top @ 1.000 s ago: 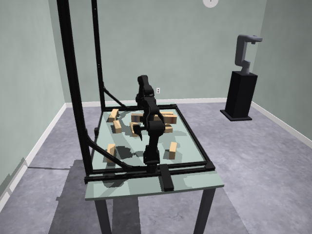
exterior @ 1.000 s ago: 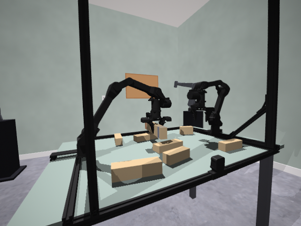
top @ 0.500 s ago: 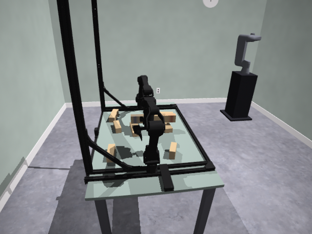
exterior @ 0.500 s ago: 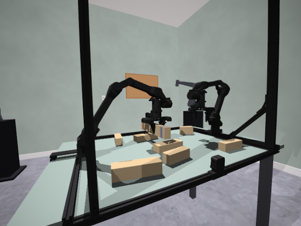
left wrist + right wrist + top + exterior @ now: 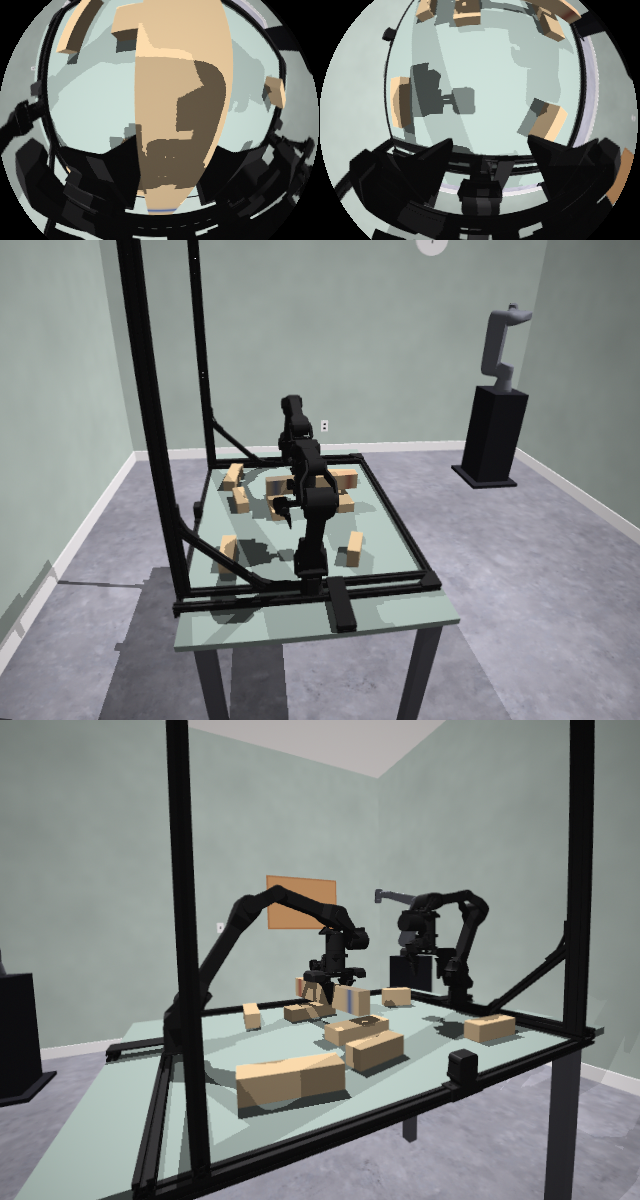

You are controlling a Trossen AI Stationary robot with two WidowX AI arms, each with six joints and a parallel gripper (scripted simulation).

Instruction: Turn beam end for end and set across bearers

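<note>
Beam (image 5: 278,485) (image 5: 352,1000) (image 5: 165,100): between the fingers of the left gripper (image 5: 329,993) (image 5: 165,133), extending to both sides of it. In the exterior view, one bearer (image 5: 276,516) (image 5: 356,1031) lies low to the gripper's right, the other bearer (image 5: 345,504) (image 5: 308,1012) low to its left. Whether the beam touches either cannot be determined. A short block (image 5: 240,500) (image 5: 375,1050) and a long block (image 5: 233,477) (image 5: 290,1081) lie before the gripper, camera side. An end block (image 5: 251,1016) lies left. Two outer blocks lie right: the front one (image 5: 227,553) (image 5: 490,1028) and the rear one (image 5: 354,548) (image 5: 396,996).
</note>
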